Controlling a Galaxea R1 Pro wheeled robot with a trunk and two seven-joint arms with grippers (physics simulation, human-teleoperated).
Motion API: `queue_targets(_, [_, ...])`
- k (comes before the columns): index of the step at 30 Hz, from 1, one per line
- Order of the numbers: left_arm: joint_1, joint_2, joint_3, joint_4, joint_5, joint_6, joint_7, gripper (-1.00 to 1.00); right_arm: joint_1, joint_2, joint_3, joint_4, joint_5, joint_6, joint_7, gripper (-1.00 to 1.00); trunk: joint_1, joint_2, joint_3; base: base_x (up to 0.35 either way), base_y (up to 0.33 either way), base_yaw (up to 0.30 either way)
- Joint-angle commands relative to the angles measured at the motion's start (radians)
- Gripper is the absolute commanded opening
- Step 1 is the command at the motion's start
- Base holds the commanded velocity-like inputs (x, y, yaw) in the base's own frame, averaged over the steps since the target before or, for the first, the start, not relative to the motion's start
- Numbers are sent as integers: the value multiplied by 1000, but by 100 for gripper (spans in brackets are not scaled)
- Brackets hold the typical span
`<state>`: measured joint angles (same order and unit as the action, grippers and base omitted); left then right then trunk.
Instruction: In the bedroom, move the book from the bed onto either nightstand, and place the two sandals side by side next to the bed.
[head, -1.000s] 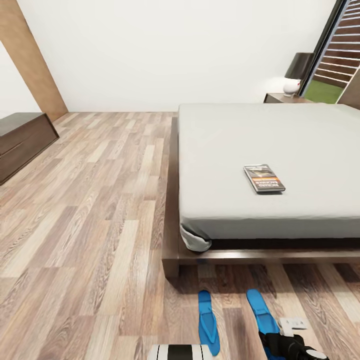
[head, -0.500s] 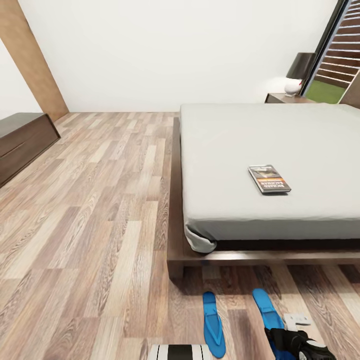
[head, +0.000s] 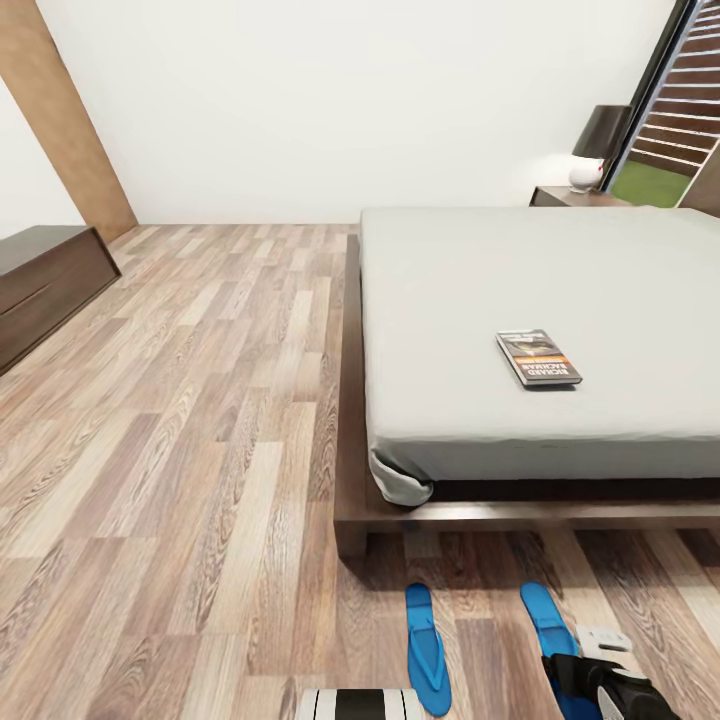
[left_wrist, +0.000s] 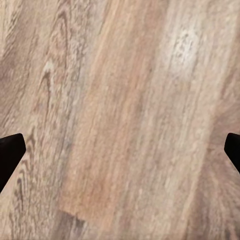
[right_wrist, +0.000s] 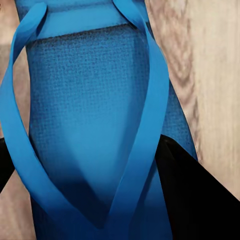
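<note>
Two flat bright-blue sandals (head: 427, 650)

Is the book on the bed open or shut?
Shut. The book lies flat on the bed with its cover up, orange band and white lettering showing, no pages spread.

The floor (head: 180, 420) is of wood planks in mixed light brown, grey-brown and beige, with dark grain lines. The mattress (head: 560, 300) is plain pale grey, on a dark brown frame (head: 350, 420). The book (head: 538, 358) has a dark grey cover with an orange band and white letters. The two sandals (head: 427, 650) are bright blue. The wall (head: 350, 110) is white. The lamp (head: 598, 135) has a dark brown shade and a white base.
</note>
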<state>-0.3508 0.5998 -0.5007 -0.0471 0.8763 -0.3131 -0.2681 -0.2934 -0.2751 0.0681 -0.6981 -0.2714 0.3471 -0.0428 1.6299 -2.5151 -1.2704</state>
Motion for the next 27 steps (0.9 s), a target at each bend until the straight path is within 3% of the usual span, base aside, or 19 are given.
queue_targets(1, [-1,1,-8,1,10,-2,-5,100,-3,0,6,2,-8,5,-7,-100,0,0,-1,0,0,0])
queue_targets(7, [-1,3,-7,1,10,10,-7,100,-58,30,51,48,13,12,-7,-100,0,0,-1,0,0,0])
queue_targets(14, [-1,3,-7,0,12,119,-8,100,-134,91,69,161,79,1,-8,-100,0,0,-1,0,0,0])
queue_targets(27, [-1,5,-7,1,13,153,-8,100,-157,111,71,186,109,-2,-8,-100,0,0,-1,0,0,0])
